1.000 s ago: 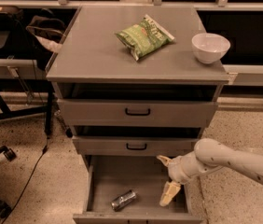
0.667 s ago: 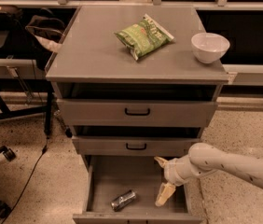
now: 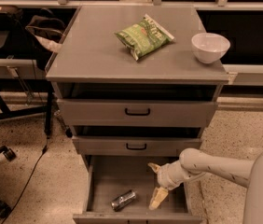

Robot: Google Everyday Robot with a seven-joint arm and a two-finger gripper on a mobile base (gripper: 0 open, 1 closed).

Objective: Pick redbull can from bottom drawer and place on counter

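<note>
The redbull can (image 3: 123, 199), slim and silver, lies on its side on the grey floor of the open bottom drawer (image 3: 108, 176), near its front edge. My gripper (image 3: 155, 183) hangs over the drawer's right half, open, with one finger (image 3: 154, 167) up and the other finger (image 3: 158, 198) down near the floor. It is to the right of the can and apart from it, holding nothing. The counter (image 3: 94, 50) is the grey cabinet top above.
A green chip bag (image 3: 143, 35) and a white bowl (image 3: 210, 46) sit on the counter. Two shallower drawers with black handles (image 3: 137, 111) are above the bottom drawer. A chair base (image 3: 1, 155) and cables are on the floor at left.
My arm and gripper have moved left inside the drawer, closer to the can. The can has not moved.
</note>
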